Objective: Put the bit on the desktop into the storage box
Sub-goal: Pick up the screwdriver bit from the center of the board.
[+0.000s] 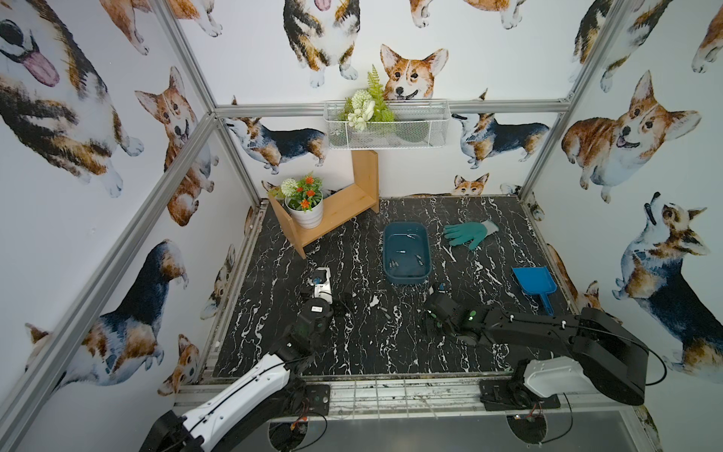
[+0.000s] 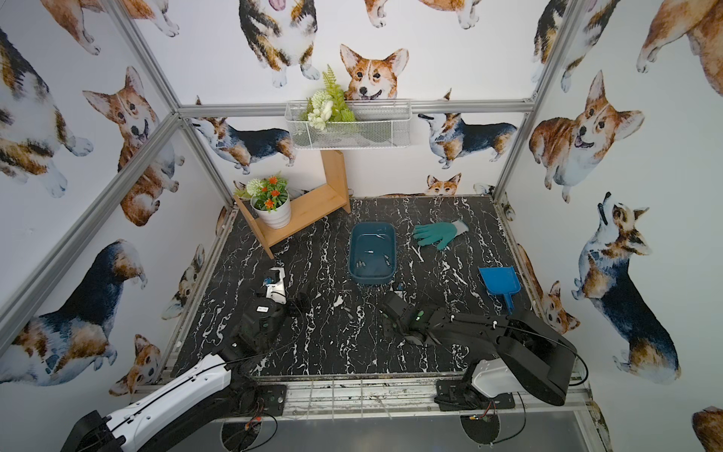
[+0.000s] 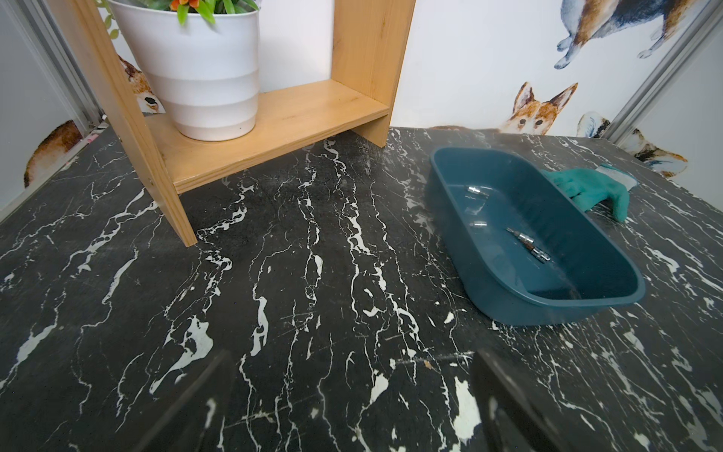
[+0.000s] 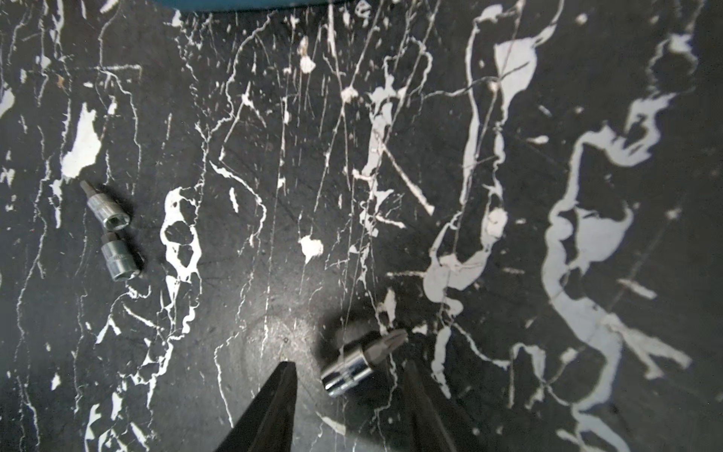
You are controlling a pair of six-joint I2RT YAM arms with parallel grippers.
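Right wrist view. Operator: Where is the bit [image 4: 362,362]?
Technician: On the worktop [image 4: 547,117], between the right jaws; long axis slanted across the gap, tip toward one jaw. Jaws part-closed, not clamped: a gap shows at the socket end.
Operator: Left jaws?
Technician: Spread wide, empty; right arm [image 1: 528,325] is nearer. Storage box [image 1: 407,278] lies ahead of the right jaws.
Operator: Markings?
Technician: None legible.

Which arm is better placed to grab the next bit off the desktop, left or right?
Right. The right gripper straddles a bit lying on the desktop, jaws either side and not yet closed on it. The left gripper hangs open over bare desktop, no bit beneath it.
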